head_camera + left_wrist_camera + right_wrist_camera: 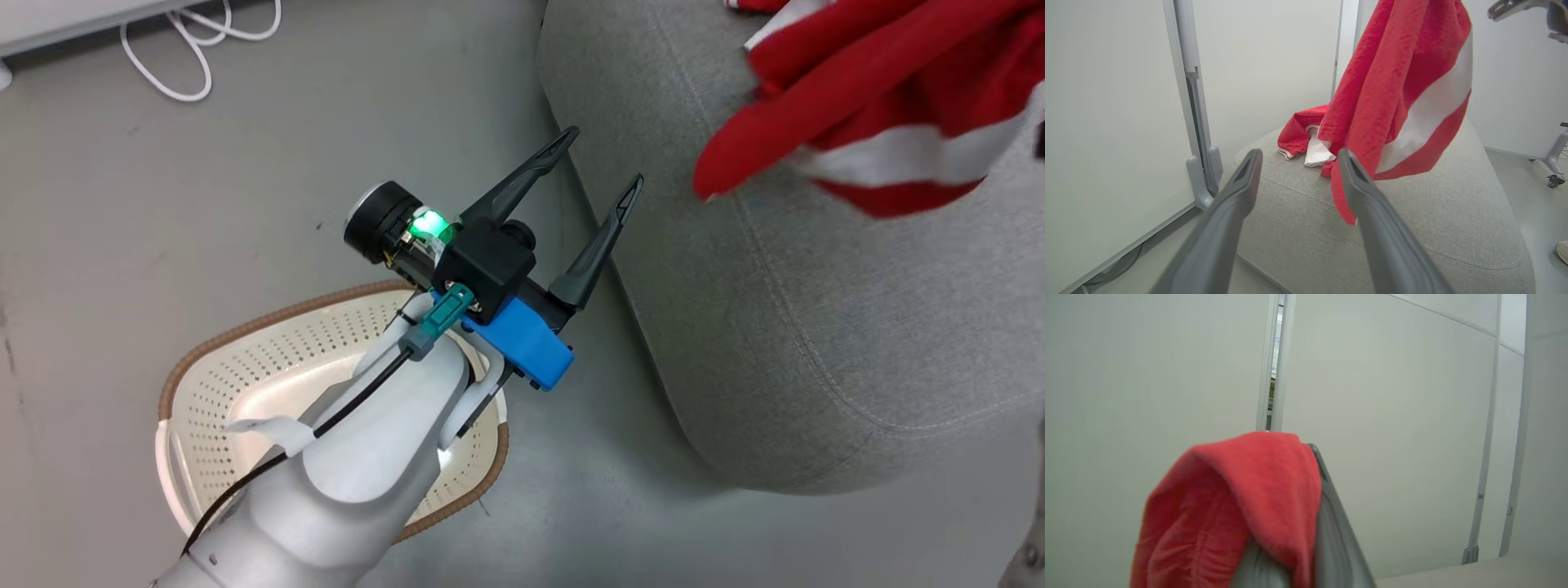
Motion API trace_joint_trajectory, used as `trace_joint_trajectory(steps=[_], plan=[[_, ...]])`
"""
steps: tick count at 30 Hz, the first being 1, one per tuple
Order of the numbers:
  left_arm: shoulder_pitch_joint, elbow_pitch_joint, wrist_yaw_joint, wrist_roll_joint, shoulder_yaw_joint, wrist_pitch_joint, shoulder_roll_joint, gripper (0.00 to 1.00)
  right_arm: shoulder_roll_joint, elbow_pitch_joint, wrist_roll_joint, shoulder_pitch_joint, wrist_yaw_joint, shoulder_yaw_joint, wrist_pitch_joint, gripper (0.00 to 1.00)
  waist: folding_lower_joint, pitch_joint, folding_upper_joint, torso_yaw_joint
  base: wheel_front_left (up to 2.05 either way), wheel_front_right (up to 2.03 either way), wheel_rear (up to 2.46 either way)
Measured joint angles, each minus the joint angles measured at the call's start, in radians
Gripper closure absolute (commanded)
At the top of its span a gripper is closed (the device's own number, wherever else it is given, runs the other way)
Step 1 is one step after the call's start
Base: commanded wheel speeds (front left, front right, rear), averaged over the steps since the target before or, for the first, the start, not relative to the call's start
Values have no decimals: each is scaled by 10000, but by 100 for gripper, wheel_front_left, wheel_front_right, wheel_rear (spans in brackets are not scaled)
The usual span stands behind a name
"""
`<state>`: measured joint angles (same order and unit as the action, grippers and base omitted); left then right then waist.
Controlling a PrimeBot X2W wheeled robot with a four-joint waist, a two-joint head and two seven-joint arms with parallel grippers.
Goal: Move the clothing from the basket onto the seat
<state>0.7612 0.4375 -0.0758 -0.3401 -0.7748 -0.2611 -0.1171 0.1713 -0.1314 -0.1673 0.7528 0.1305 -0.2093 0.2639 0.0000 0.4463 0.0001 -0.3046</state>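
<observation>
Head view, nearest item: laundry basket [245,328], cream perforated plastic with a brown woven-look rim, standing on the grey floor [122,204] just beside the sofa. The pale left forearm crosses above it.

Left gripper [605,155]: released, its two dark fingers spread wide and holding nothing. It hovers above the floor at the sofa's near edge, fingertips pointing toward the cushion.

Sofa [816,343]: light grey upholstery, rounded corner, stitched seam along the edge.

Hanging garment [865,90]: bright red with a white stripe, suspended above the sofa seat, its lower folds clear of the cushion in the left wrist view.

Right gripper [1300,455]: clenched on the hanging garment. In the right wrist view red cloth drapes over the fingers [1331,522], which stand close together.

Second garment [1300,136]: red with white trim, lying crumpled on the sofa seat beyond the hanging one.

Farthest items: white cable [189,59] looped on the floor, pale partition panels [1118,102] behind the sofa, wheeled stand [1555,163] at the far right.
</observation>
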Motion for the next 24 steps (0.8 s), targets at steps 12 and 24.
trace_joint_trajectory(steps=[12, 24], plan=[[968, -15, 50, 339, -213, 86, 140, 0, 3135, -1243, -407, 3542, 0, -2464, 4, 100, 0, 1848, 0, 754, 0, 0, 0], [1251, 104, 59, 412, -393, 44, 228, 0, 2989, -4358, -238, 3053, 0, -2084, 2, 100, 1, 2618, 0, 1173, 0, 0, 0]])
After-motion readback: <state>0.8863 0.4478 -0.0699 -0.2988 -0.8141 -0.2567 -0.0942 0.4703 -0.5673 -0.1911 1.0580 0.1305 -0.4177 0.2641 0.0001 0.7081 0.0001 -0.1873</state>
